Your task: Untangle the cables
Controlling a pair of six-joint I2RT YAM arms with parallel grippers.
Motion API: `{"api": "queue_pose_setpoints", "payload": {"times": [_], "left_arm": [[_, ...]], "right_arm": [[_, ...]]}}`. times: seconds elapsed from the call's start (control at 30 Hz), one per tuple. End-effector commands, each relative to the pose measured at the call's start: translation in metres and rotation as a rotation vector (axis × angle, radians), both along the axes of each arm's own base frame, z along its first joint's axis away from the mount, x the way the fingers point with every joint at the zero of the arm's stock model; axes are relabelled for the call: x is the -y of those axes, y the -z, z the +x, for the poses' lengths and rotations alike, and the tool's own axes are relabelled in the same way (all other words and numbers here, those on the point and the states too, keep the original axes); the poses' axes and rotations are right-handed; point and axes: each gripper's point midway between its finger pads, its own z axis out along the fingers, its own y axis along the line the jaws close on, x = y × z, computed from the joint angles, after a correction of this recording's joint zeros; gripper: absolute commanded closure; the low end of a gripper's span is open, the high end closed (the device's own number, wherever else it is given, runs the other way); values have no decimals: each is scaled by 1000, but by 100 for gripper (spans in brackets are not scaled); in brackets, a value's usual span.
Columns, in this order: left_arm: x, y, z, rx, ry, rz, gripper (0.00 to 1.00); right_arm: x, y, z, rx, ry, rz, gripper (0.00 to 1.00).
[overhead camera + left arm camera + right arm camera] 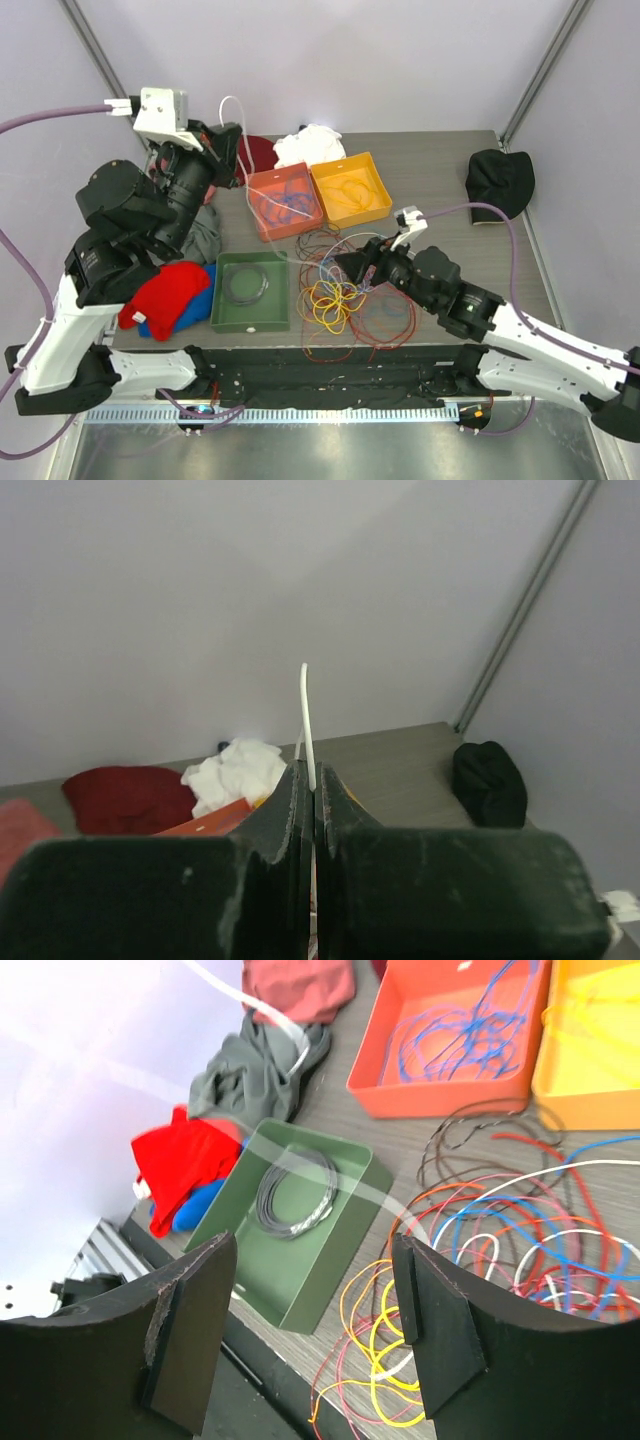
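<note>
A tangle of thin cables (345,290) in red, yellow, blue, white and orange lies on the table at the front middle. It also shows in the right wrist view (520,1210). My left gripper (228,140) is raised at the back left and shut on a white cable (306,720) that sticks up between its fingertips. That white cable (330,1170) runs as a blurred streak through the right wrist view. My right gripper (350,268) is open well above the tangle, with nothing between its fingers (435,1310).
A red-orange bin (284,201) holds blue cables, an orange-yellow bin (350,189) a yellow cable, and a green bin (250,291) a grey coil. Red and blue cloth (165,297), grey cloth (205,235), white cloth (310,145) and a black cap (500,182) lie around.
</note>
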Motion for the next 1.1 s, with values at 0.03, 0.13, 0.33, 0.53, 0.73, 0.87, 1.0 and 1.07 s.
{"api": "queue_pose_setpoints", "payload": {"times": [0.03, 0.13, 0.33, 0.53, 0.73, 0.87, 1.0, 1.07], "left_arm": [[-44, 24, -5, -64, -139, -16, 100], [-50, 29, -8, -75, -151, -13, 100], [-58, 12, -15, -57, -140, -40, 100], [-69, -21, -21, -2, -140, -66, 100], [-80, -43, -23, 38, -179, -60, 100], [-87, -50, -25, 55, -195, -47, 100], [-88, -46, -25, 47, -196, -42, 100], [-86, -38, -23, 33, -199, -28, 100]], "right_arm": [[29, -3, -2, 15, 81, -20, 29], [34, -4, -5, 17, 86, -9, 29], [34, 1, -6, 6, 85, 0, 29], [39, -4, -7, 20, 93, 6, 29], [49, -8, -9, 34, 117, 7, 30], [55, -10, -10, 38, 130, 11, 30], [57, -9, -9, 41, 137, 4, 30], [57, -8, -9, 39, 139, 2, 30]]}}
